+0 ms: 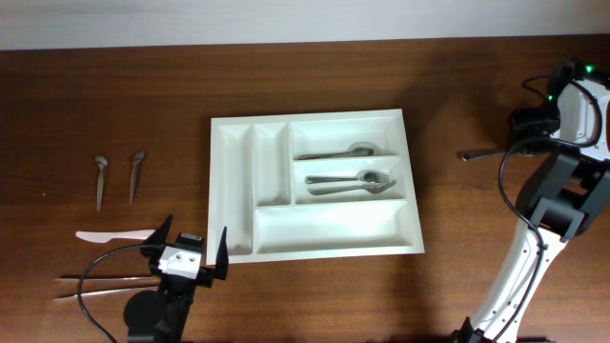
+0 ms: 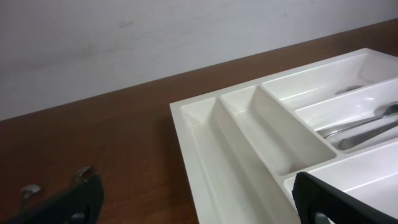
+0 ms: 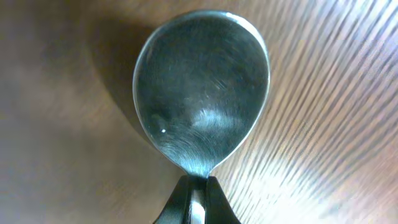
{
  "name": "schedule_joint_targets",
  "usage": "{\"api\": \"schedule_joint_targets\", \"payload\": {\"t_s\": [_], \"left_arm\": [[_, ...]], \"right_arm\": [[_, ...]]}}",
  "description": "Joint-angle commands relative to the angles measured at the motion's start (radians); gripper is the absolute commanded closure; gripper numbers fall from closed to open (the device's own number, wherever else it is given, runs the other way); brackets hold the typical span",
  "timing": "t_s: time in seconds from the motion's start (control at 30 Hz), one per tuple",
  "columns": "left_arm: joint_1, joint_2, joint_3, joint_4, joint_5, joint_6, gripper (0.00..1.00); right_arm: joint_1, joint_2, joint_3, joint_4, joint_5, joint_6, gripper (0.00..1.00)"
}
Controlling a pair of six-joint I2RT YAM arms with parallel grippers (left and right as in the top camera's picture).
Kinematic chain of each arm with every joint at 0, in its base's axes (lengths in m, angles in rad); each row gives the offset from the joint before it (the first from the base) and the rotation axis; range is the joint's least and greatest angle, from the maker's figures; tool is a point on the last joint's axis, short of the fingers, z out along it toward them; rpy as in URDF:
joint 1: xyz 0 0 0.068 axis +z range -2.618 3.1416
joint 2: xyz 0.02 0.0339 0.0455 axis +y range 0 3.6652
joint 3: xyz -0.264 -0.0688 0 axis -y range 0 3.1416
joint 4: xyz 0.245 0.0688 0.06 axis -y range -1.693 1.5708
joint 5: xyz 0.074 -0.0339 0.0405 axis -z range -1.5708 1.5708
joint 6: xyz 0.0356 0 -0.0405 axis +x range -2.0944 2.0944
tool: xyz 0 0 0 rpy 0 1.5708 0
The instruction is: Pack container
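The white tray (image 1: 240, 191) sits pretty much in the middle of the wooden table (image 1: 95, 95), its two narrow slots on the left side and three wide slots on the right. The far wide slot has a metal spoon-like piece (image 1: 335, 152) lying in it. The middle wide slot holds a fork (image 1: 379, 184) with one more utensil (image 1: 334, 178) right beside it, touching or nearly so.

The left gripper (image 1: 195, 227) is down at the near left, just off the tray's near left corner. Its fingers are spread wide apart with nothing between them. The left wrist view looks across that same corner and up the narrow slots.

The right gripper (image 3: 198, 194) is way over at the right edge of the table, well apart from the tray. It's clamped on the neck of a spoon (image 3: 202, 93); the bowl fills the right wrist view with wood grain behind it. Can't tell if the bowl is touching the table.

Left of the tray, two small spoons (image 1: 117, 177) lie side by side. Nearer than those there's a white plastic knife (image 1: 110, 234), then a pair of thin sticks (image 1: 100, 282) partly hidden by the left arm.
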Motion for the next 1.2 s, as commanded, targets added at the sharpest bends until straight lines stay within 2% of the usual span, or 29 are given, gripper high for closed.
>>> {"api": "schedule_joint_targets", "payload": {"t_s": [0.0,0.27,0.4,0.8,1.17], "left_arm": [[0.004,-0.008,-0.007,0.004,-0.007,0.016,0.01],[0.004,-0.008,-0.007,0.004,-0.007,0.016,0.01],[0.004,-0.008,-0.007,0.004,-0.006,0.016,0.01],[0.004,-0.008,-0.007,0.004,-0.007,0.016,0.01],[0.004,-0.008,-0.007,0.003,-0.007,0.016,0.01]], "right_arm": [[0.036,0.003,0.111,-0.045,-0.055,0.019,0.96],[0.137,0.002,0.408,-0.201,-0.097,0.051,0.96],[0.22,0.002,0.504,-0.287,-0.126,0.152,0.96],[0.547,0.003,0.516,-0.287,-0.137,0.405,0.96],[0.698,0.004,0.468,-0.283,-0.07,0.571,0.96]]}}
